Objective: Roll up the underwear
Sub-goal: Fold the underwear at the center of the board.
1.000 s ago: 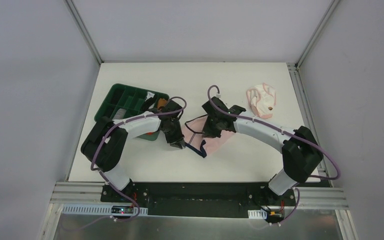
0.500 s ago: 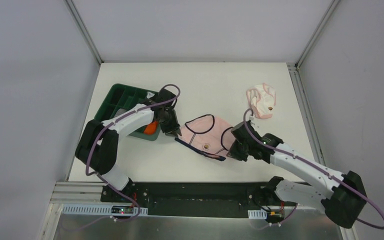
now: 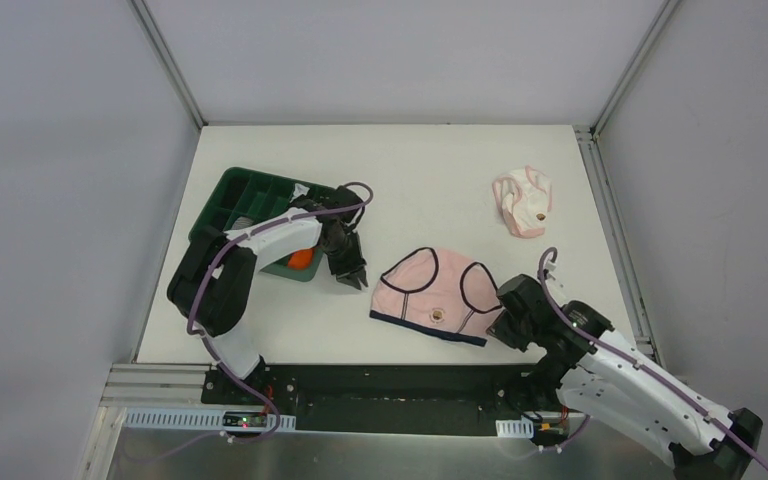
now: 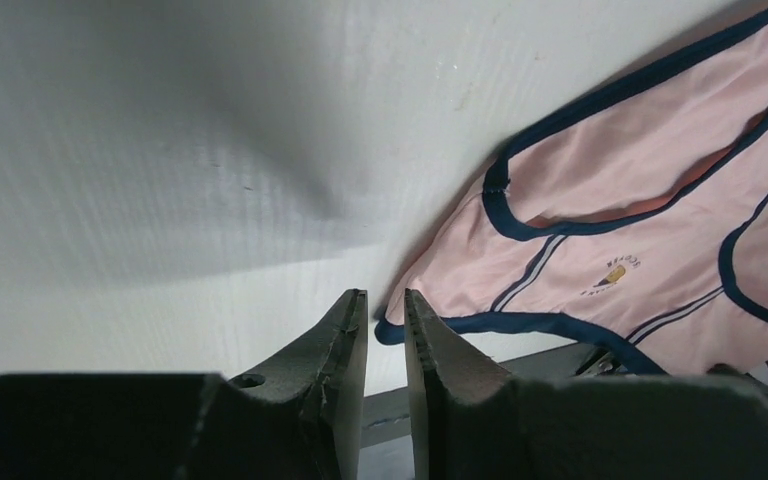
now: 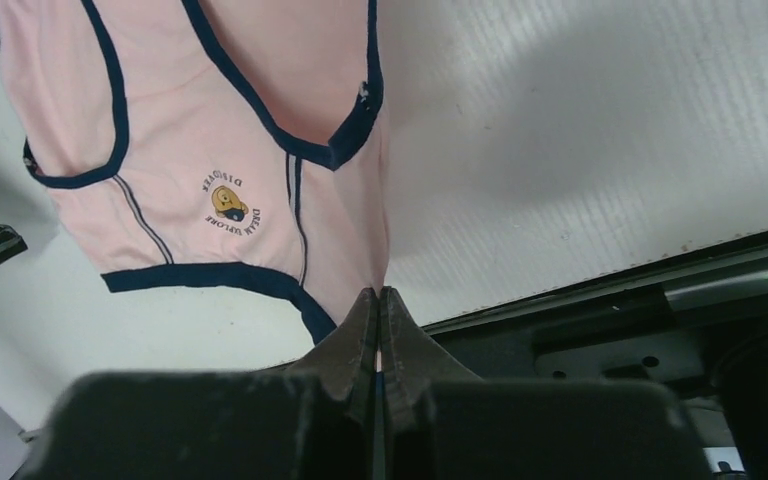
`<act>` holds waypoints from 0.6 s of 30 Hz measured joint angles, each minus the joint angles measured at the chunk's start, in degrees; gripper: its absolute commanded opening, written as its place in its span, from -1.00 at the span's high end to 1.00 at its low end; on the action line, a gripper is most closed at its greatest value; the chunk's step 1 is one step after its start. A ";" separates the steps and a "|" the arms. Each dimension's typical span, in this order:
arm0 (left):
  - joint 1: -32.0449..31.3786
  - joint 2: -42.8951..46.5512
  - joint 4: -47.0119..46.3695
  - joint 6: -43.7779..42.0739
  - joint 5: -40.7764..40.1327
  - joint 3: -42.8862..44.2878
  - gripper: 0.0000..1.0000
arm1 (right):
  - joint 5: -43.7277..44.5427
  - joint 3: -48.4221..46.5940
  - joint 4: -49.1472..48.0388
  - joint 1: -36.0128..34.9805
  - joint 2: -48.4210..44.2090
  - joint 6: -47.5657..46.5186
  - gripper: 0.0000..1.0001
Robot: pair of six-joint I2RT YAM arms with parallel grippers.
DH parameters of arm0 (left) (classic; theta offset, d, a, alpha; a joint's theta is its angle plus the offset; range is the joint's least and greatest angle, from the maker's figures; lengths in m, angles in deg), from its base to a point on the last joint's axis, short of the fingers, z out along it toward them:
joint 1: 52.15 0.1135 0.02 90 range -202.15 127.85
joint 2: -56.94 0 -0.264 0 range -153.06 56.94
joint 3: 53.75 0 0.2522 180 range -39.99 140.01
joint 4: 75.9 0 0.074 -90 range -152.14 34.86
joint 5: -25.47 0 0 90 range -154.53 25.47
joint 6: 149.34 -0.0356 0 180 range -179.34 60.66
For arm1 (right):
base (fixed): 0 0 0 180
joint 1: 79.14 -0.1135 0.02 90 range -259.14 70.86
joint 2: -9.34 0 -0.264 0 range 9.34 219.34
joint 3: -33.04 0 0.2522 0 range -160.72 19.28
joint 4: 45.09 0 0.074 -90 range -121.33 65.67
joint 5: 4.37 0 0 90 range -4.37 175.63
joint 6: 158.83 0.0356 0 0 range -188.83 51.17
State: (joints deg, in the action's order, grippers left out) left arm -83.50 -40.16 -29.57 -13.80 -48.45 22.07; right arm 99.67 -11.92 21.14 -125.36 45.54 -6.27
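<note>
We see the pink underwear (image 3: 428,290) flat on the desk (image 3: 440,180), right of the green tray (image 3: 218,200). Our right claw (image 5: 377,305) pinches its corner farthest from the tray. Our left claw (image 4: 385,305), by the tray, is slightly open and empty. Pulling one side could bunch it.

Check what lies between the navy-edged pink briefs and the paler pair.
Nothing: only bare white table separates the navy-edged briefs from the paler pair, seen in the top view.

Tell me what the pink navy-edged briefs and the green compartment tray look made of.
Pink navy-edged fabric briefs: thin, soft matte knit, likely cotton; they lie limp and wrinkled, with sewn navy binding and a printed logo. Dark green compartment tray: apparently rigid moulded plastic, with straight dividers.
</note>
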 measured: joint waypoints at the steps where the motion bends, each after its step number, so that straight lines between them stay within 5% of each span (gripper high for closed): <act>1: -0.68 -0.52 -0.02 0.02 0.44 0.17 0.60 | 0.48 -0.33 0.70 0.00 0.44 -0.11 1.00; 7: -4.22 -5.38 -0.44 0.90 3.10 0.46 0.61 | 2.12 -7.67 1.16 0.00 8.94 -4.02 1.00; 18: -5.31 -6.14 -2.93 3.13 5.35 -0.55 0.62 | -0.50 -20.52 -12.28 -3.08 31.28 -10.86 1.00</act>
State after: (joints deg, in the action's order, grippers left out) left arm -88.82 -46.30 -32.49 -10.68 -43.10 21.53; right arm 99.17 -32.44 8.85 -128.44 76.82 -17.13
